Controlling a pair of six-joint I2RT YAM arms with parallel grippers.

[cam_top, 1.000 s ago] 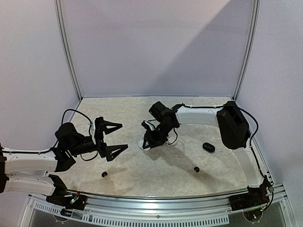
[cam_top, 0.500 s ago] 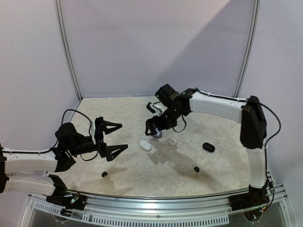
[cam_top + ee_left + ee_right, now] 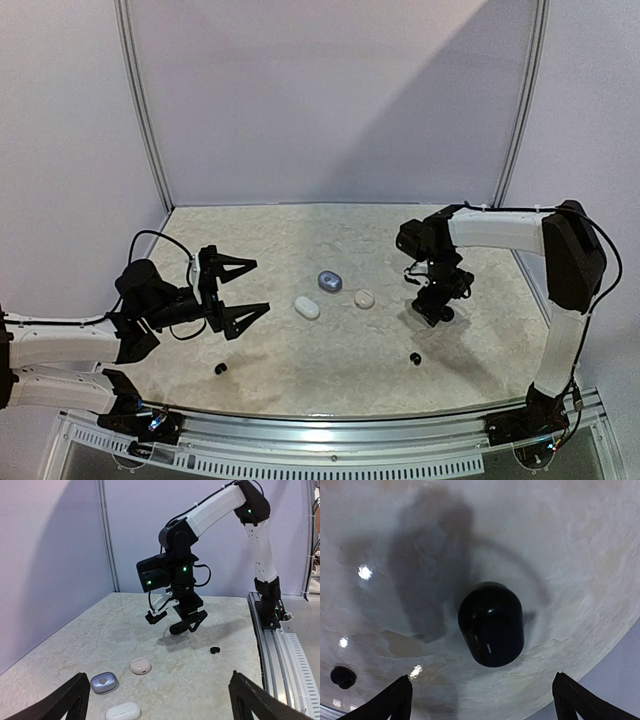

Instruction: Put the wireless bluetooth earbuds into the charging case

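Two black wireless bluetooth earbuds lie on the table, one [image 3: 221,369] at the front left and one [image 3: 415,357] at the front right, also seen as a bud [image 3: 215,650] and a bud [image 3: 343,676] in the wrist views. A shut black charging case [image 3: 491,624] lies straight below my right gripper [image 3: 482,692], which hangs open just above it without touching. In the top view that right gripper [image 3: 437,306] mostly covers the case. My left gripper [image 3: 260,287] is open and empty at the left, pointing toward the middle.
Three other shut cases lie mid-table: a blue-grey case [image 3: 330,281], a white case [image 3: 307,308] and a beige case [image 3: 364,298]. White walls with metal posts close the back and sides. A metal rail [image 3: 330,425] runs along the near edge.
The right arm swung from the mid-table cases to the right, over the black case, and its jaws went from partly closed to open. The blue-grey case now lies free. The left arm held still.
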